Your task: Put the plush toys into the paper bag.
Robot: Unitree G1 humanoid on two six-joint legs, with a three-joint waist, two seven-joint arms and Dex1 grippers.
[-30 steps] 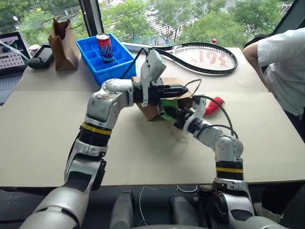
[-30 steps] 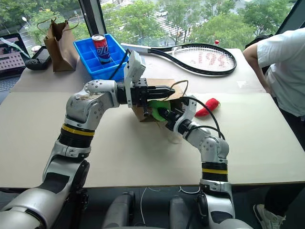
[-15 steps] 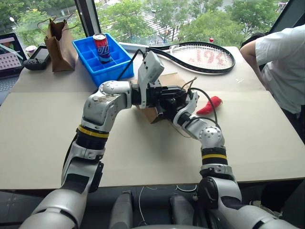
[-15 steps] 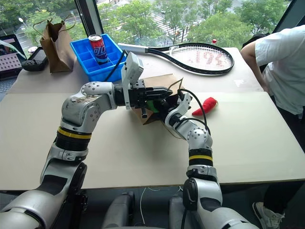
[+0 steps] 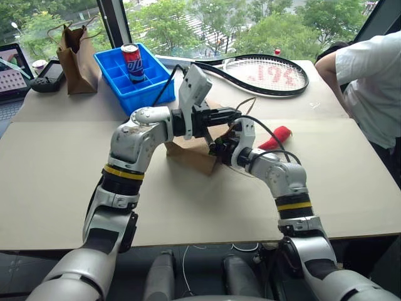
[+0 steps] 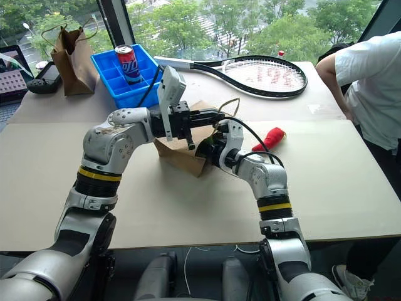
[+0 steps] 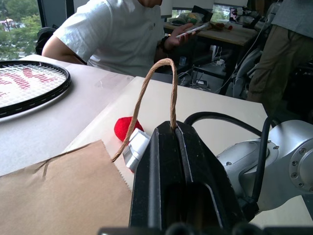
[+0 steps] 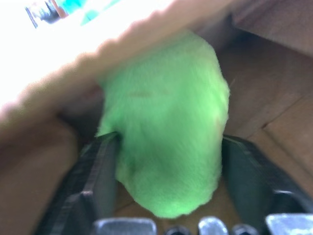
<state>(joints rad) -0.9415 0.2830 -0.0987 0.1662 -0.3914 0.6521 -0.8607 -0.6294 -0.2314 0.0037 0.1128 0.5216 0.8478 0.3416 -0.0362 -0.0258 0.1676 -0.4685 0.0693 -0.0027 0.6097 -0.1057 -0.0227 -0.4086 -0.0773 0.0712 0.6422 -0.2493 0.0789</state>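
Brown kraft paper makes up the bag, which lies on its side in the middle of the table with its mouth turned toward the right arm. Inside that mouth sits the green toy, between the fingers of the right gripper, which reaches into the opening. Those fingers stand wide apart, one on each side of the toy; whether they press it I cannot tell. The left gripper has its fingers pressed together, pinching a twine handle of the bag, whose loop rises above the fingertips. The red toy lies on the table outside the bag, just beyond the right arm.

At the far edge a tennis racket lies flat, its head near a person in a white shirt who leans at the table's right side. Left of the racket is a blue tray with compartments; a red and blue can stands upright in one of its far compartments, and the other compartments hold nothing I can make out. Further left a darker, narrower bag stands upright with its top open; its contents are hidden. Beside it lies a small black device.
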